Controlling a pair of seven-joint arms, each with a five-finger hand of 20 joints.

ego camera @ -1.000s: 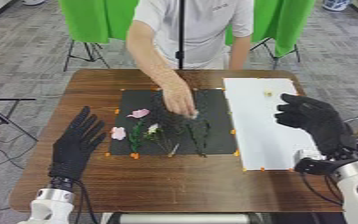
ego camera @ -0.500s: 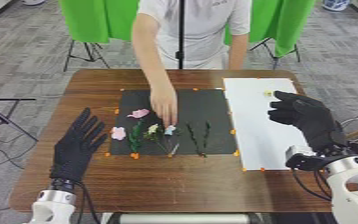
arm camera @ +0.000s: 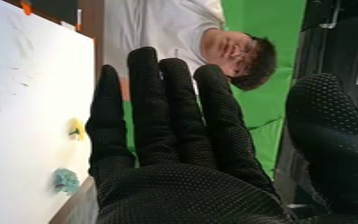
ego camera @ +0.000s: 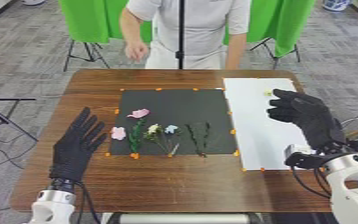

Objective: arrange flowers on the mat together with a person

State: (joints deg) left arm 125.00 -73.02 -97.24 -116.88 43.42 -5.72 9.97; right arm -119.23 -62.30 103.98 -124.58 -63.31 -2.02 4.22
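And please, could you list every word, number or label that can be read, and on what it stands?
Nothing can be read here.
White shirt: tiny print, too small to read.
White sheet: small dark marks, no readable letters.
Black mat: no text to make out.

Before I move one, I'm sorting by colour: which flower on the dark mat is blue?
The blue flower, right of the cream flower; the other two are pink.
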